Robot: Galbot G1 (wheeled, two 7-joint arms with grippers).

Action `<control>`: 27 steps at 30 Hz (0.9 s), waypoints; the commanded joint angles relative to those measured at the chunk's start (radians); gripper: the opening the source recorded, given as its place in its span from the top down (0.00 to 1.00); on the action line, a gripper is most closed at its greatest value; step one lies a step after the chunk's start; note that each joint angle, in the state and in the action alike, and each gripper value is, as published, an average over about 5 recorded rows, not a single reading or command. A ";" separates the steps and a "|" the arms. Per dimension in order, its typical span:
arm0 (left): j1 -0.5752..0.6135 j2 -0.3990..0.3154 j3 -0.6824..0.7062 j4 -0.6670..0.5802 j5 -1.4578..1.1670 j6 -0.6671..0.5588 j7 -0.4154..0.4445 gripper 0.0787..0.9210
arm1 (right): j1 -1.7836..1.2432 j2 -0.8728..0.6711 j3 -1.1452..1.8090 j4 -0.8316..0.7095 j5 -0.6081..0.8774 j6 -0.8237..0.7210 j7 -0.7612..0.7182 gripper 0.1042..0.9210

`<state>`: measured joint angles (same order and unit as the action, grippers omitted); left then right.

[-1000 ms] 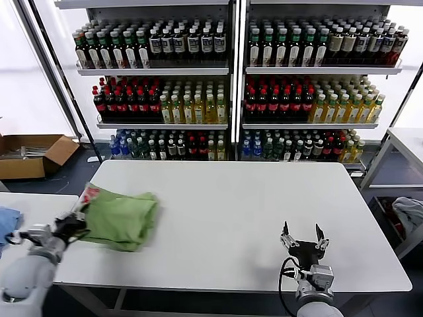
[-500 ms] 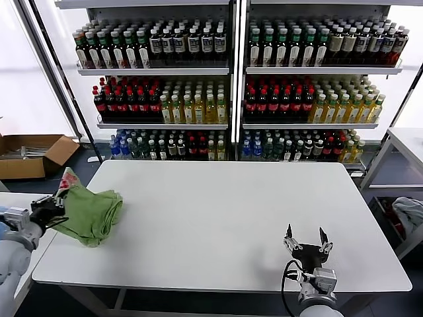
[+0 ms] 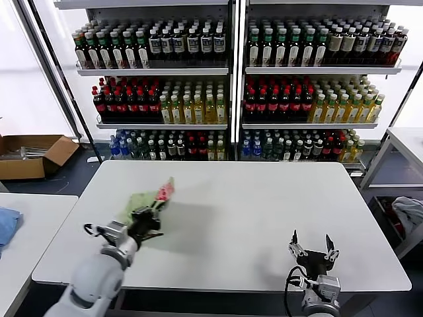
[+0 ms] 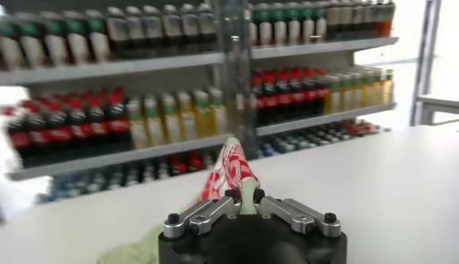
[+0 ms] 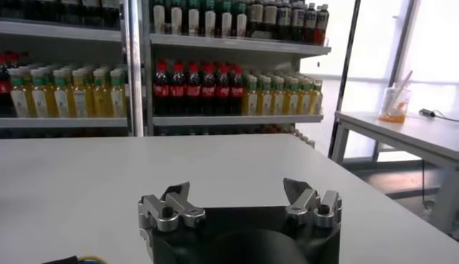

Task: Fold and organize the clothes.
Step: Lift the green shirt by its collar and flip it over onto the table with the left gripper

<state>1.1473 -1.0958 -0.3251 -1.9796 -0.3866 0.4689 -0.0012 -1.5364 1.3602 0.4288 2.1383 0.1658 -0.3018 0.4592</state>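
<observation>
The light green polo shirt (image 3: 140,201) is bunched up over the left part of the white table (image 3: 251,198), its red-and-white print (image 3: 164,191) sticking up. My left gripper (image 3: 147,218) is shut on the shirt's fabric. In the left wrist view the printed fold (image 4: 231,163) rises from between my closed fingertips (image 4: 242,195), and green cloth (image 4: 133,251) trails below. My right gripper (image 3: 310,249) is open and empty near the table's front right edge; it also shows in the right wrist view (image 5: 240,197).
Shelves of bottles (image 3: 231,86) stand behind the table. A second white table (image 3: 26,218) is at the left with a blue cloth (image 3: 6,224) on it. A cardboard box (image 3: 30,153) sits on the floor at far left. Another table (image 3: 406,142) is at the right.
My left gripper has carried the shirt from the table's left edge back rightward onto the table. The right gripper sank slightly toward the front edge.
</observation>
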 commanded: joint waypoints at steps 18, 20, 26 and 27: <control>-0.194 -0.291 0.321 0.127 -0.089 -0.038 -0.105 0.78 | 0.033 0.041 -0.023 -0.042 -0.030 -0.034 -0.004 0.12; -0.192 -0.308 0.328 0.104 -0.119 -0.049 -0.123 0.71 | 0.048 0.040 -0.030 -0.045 0.006 -0.051 -0.004 0.12; -0.151 -0.301 0.257 0.049 -0.122 -0.042 -0.161 0.50 | 0.124 0.020 -0.078 -0.031 0.232 -0.134 -0.006 0.12; -0.142 -0.291 0.235 0.043 -0.111 -0.030 -0.171 0.47 | 0.147 0.015 -0.092 -0.027 0.290 -0.159 -0.003 0.12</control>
<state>0.9851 -1.3588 -0.0443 -1.8853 -0.4601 0.4433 -0.1129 -1.4847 1.3886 0.3884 2.1044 0.1912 -0.3608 0.4550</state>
